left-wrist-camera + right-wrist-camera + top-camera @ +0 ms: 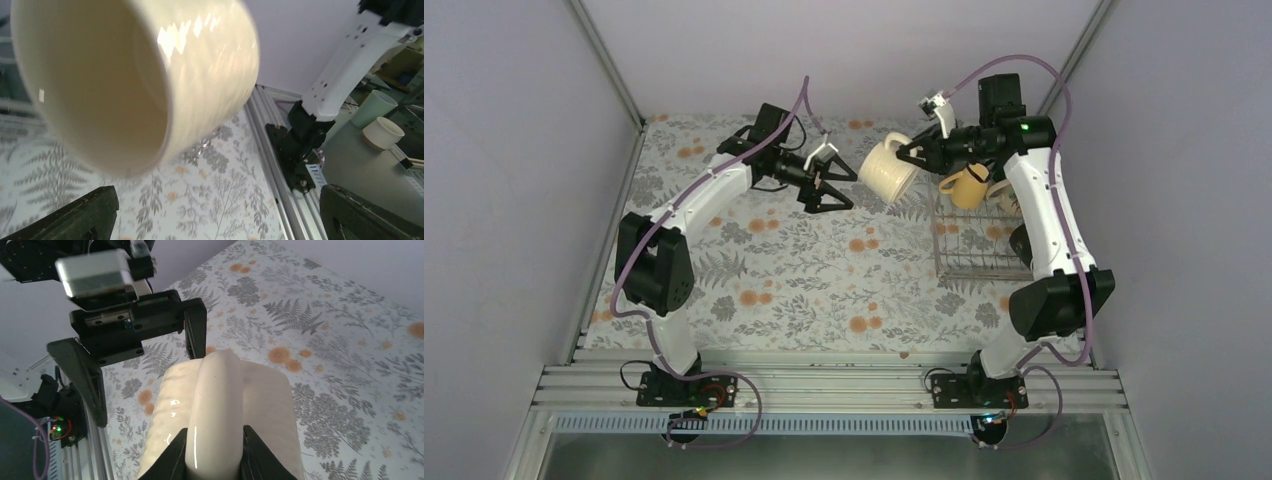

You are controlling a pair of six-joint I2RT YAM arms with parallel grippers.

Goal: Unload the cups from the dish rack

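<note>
Scanning outward from the arm bases: floral bench (804, 280), then the dish rack (969, 262) on the right side, a yellow mug (965, 186) at its far end. Beyond, the cream mug (887, 170) hangs in the air left of the rack, mouth toward the left arm. Right hand (214, 440) nearly closed, pinching the mug's handle. Left hand (844, 187) spread fully wide, empty, just beside the rim. Likely a handover: left should clamp the wall squarely before right releases, or the mug drops.
</note>
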